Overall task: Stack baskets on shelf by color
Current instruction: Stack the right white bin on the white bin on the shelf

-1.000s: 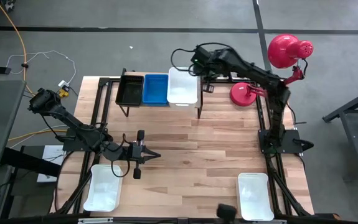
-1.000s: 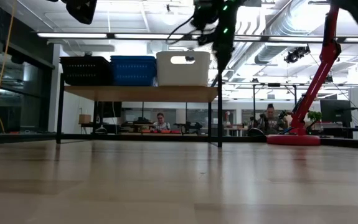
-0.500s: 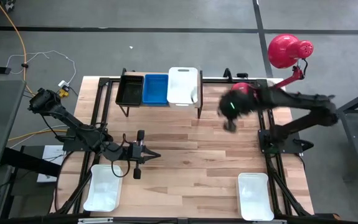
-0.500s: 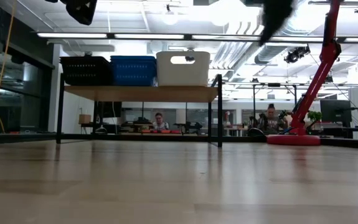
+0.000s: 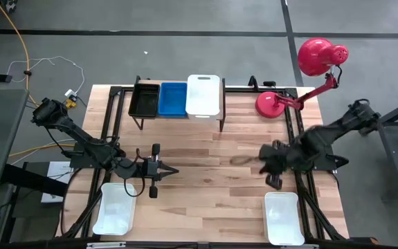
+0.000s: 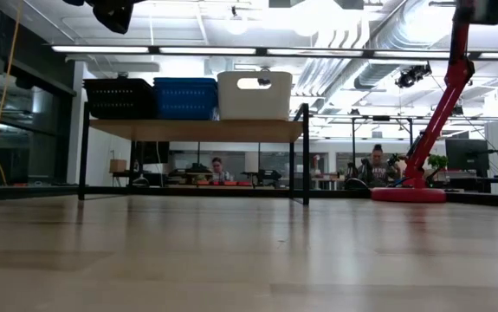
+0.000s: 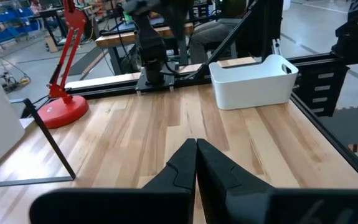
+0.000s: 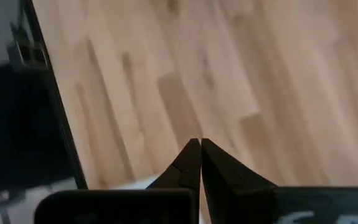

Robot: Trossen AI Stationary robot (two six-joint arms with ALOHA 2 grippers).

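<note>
Three baskets stand side by side on the shelf [image 5: 178, 116] at the table's far side: black [image 5: 144, 99], blue [image 5: 173, 99] and white [image 5: 203, 95]. The low view shows them in a row on the shelf board [image 6: 195, 130]. One more white basket [image 5: 114, 209] rests on the table at the near left, another [image 5: 282, 218] at the near right. My left gripper [image 5: 173, 171] hovers shut, pointing level toward the table's right. My right gripper [image 5: 268, 164], blurred, hangs shut above the table just beyond the near-right white basket.
A red lamp [image 5: 316, 59] stands with its round base [image 5: 273, 104] on the table at the far right, beside the shelf. Black frame rails run along the table's left and right edges. Bare wood lies between the two grippers [image 5: 212, 166].
My right gripper has swung away from the white basket on the shelf, toward the table's near edge and its right side, tipping to point more downward. It stays shut with nothing in it. The white basket stays on the shelf.
</note>
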